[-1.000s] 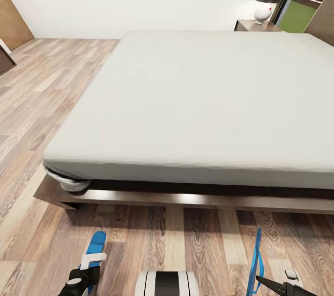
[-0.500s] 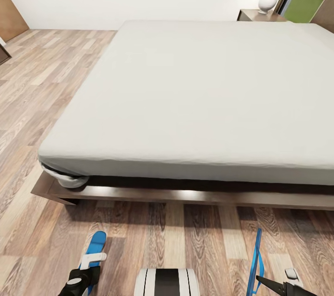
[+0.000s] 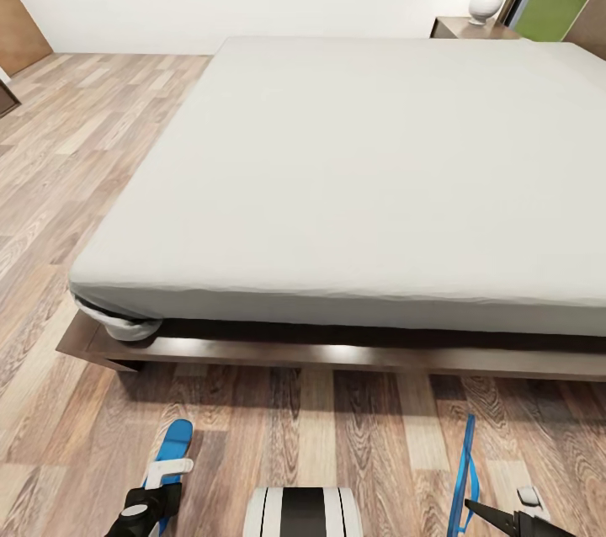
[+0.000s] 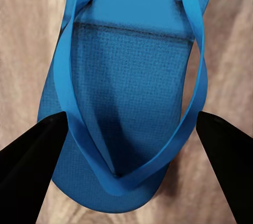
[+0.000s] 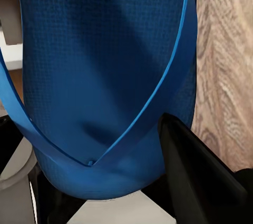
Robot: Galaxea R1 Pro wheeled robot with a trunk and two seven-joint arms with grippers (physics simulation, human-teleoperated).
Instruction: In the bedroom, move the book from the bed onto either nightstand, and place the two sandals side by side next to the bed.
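The big bed [image 3: 370, 183] has a plain white top with nothing lying on it. It sits on a dark wood frame [image 3: 278, 354] on the wood floor [image 3: 76, 150]. A small table [image 3: 471, 28] stands past the bed's far corner, and a white lamp [image 3: 486, 2] sits on it.

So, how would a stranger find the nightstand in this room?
Start from the big bed with the off-white mattress and look past its far right corner. There stands the nightstand, a low dark-brown cabinet, the one thing carrying a white lamp with a dark shade.
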